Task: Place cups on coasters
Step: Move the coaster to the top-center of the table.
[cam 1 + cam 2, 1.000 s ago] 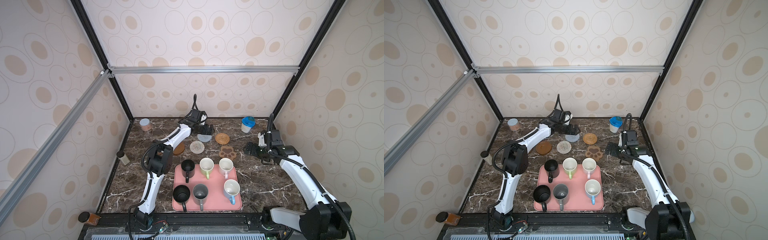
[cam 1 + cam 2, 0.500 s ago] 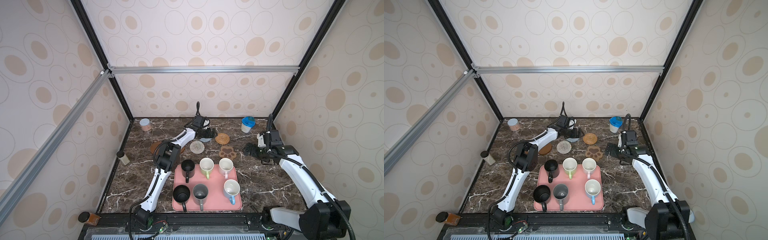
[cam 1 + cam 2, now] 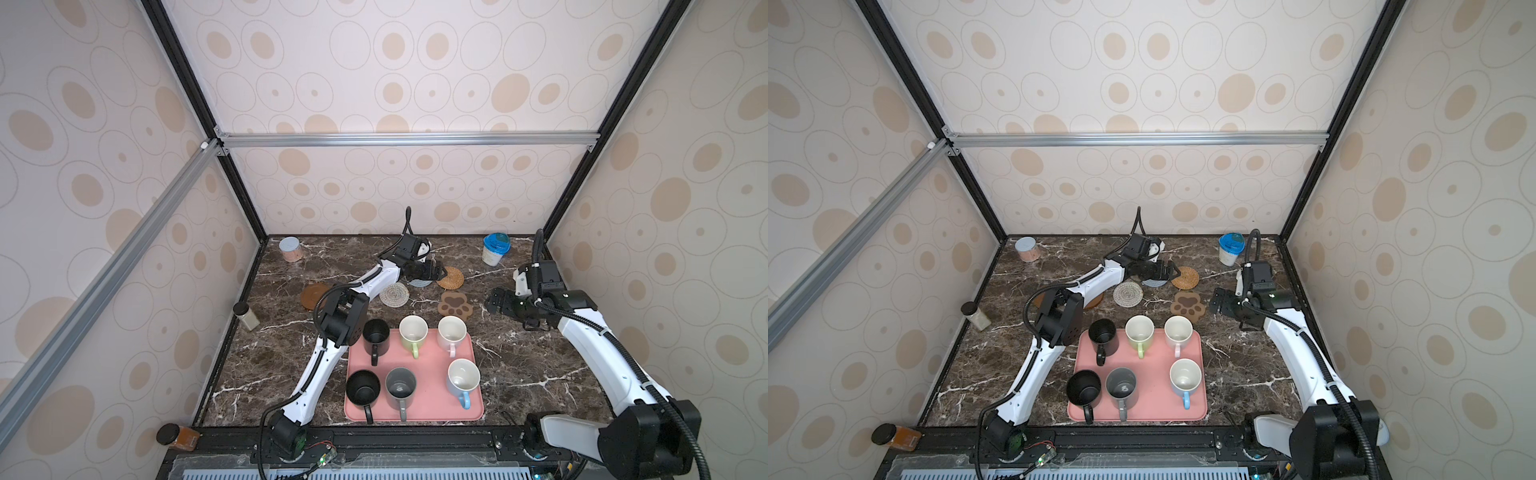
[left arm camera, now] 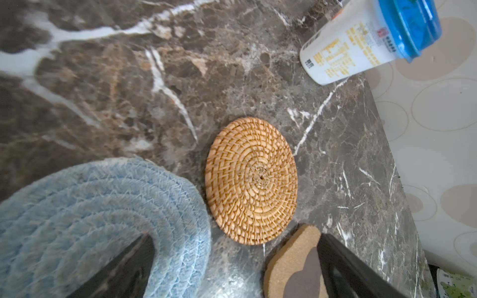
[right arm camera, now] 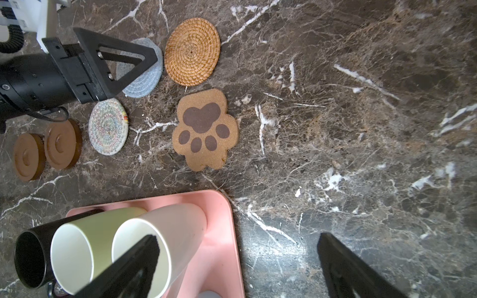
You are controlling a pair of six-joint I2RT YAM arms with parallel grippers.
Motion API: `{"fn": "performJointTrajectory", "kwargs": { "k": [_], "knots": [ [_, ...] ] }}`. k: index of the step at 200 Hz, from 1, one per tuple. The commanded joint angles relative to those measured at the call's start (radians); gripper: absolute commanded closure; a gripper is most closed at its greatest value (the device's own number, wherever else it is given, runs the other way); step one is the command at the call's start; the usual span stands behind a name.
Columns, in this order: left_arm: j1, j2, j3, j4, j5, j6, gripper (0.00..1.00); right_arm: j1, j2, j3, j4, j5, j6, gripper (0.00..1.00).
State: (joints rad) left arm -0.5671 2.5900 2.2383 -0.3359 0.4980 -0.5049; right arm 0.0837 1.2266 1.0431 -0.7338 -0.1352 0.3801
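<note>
Six glossy ceramic mugs are standing upright on the smooth pink tray [image 3: 428,399]: the far black mug [image 3: 376,334], green mug [image 3: 413,332] and white-pink mug [image 3: 452,332] behind, the near black mug [image 3: 363,387], grey mug [image 3: 400,388] and white-and-blue mug [image 3: 463,376] in front.

None is sitting on a coaster. The coasters are lying flat beyond the tray:
- two round wooden discs [image 5: 63,143]
- a whitish woven mat [image 3: 394,295]
- a blue-grey rope mat [image 3: 422,283]
- a coiled rattan mat [image 3: 450,278]
- a cork-like paw mat [image 3: 455,304]

The left claw [image 3: 441,273] is pressing spread on the rope mat, sliding it to the right, gripping nothing. The right claw [image 3: 491,300] is hanging spread beside the paw mat, also gripping nothing.

Everything is resting on a dark brown, white-veined marble tabletop [image 3: 519,365]. Circle-patterned beige walls [image 3: 374,62] and aluminium rails [image 3: 407,139] are enclosing it.
</note>
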Motion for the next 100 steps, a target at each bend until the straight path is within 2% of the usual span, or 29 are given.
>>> {"fn": "performJointTrajectory", "kwargs": {
  "k": [1,100],
  "knots": [
    [-0.043,0.039,-0.028,-0.043,0.034,-0.012,0.0,0.0,0.005,0.002,-0.021,0.01,-0.004,0.0],
    [-0.1,-0.114,-0.272,-0.072,0.04,0.069,0.0,-0.001,0.024,0.002,-0.016,0.017,-0.012,0.0]
  ]
}}
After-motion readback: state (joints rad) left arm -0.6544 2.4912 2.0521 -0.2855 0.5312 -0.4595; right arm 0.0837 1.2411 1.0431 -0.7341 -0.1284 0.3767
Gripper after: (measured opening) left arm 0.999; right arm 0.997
